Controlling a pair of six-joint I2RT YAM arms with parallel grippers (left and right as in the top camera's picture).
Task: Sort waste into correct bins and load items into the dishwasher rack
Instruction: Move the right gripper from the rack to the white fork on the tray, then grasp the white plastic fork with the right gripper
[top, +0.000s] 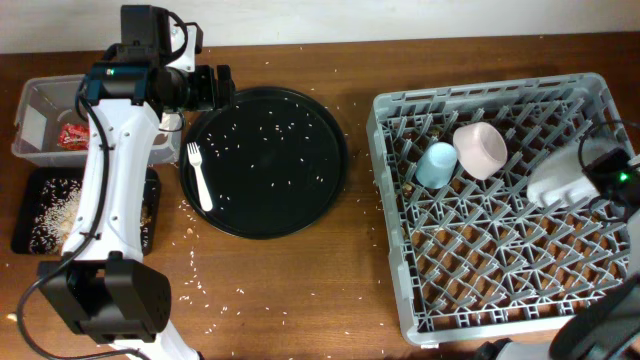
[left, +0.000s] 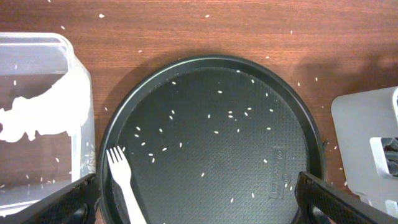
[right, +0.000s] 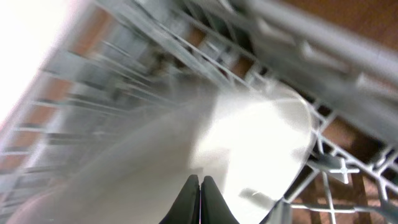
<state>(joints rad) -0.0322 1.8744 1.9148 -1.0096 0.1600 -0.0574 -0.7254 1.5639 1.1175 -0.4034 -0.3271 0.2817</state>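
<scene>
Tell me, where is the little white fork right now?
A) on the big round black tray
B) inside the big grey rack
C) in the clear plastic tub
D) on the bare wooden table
A: the white fork lies flat on the round black tray, near its left edge, and is not in the rack or a bin.

Black round tray (top: 290, 205), finely textured, speckled with white rice grains. White fork (top: 199, 175). Grey rack (top: 392, 250), all grid pattern. Light blue cup (top: 436, 165), pinkish-white bowl (top: 481, 149), white plate (top: 560, 182). Red wrapper (top: 72, 134), clear tub (top: 45, 105). Brown wood-grain surface (top: 300, 300).
</scene>
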